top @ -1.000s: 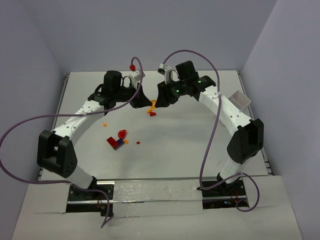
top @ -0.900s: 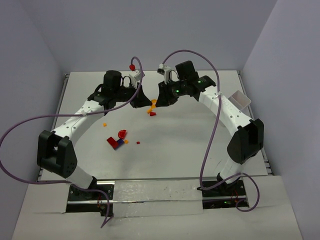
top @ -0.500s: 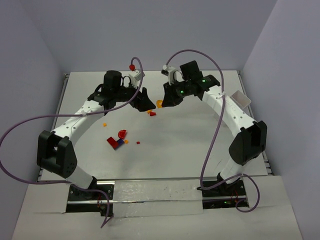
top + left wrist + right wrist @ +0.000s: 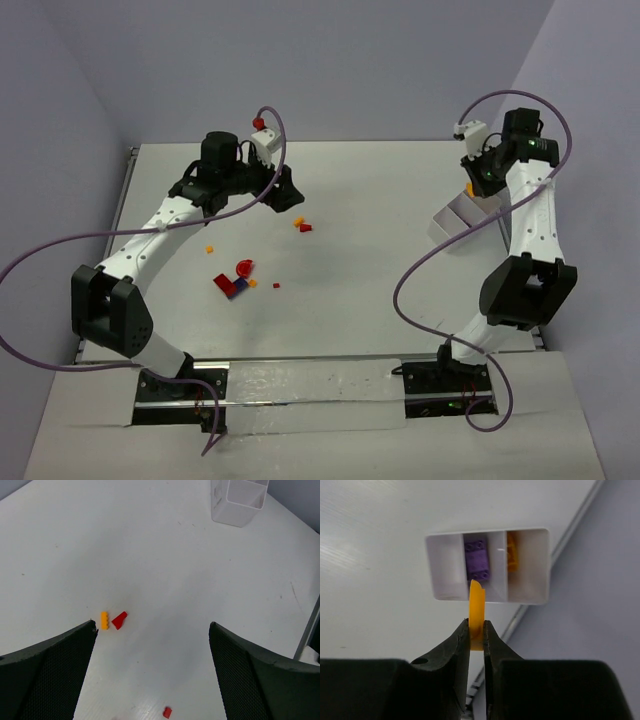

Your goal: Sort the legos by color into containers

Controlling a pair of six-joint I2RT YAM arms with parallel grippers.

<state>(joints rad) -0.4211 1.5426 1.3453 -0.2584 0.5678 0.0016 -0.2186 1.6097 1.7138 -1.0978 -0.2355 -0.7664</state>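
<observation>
Nearest the arm bases, a loose cluster of legos lies on the table: red ones, one blue, and a few orange bits round about. Farther in, an orange brick and a red wedge lie just beside each other. The left fingers hang over them, spread as wide as they go and holding nothing (in the wrist view the pair sits close to the left-hand fingertip). A small red bit lies apart from those two, at the bottom edge of that view.

At the far right edge of the table, the right fingers are pinched narrow on a thin orange piece, which stands on edge between the tips and pokes out past them. Beyond it is the tub, with three compartments side by side. A purple brick lies in the middle one and an orange lego in the right-hand one. Whether the held piece touches the tub, I cannot tell.
</observation>
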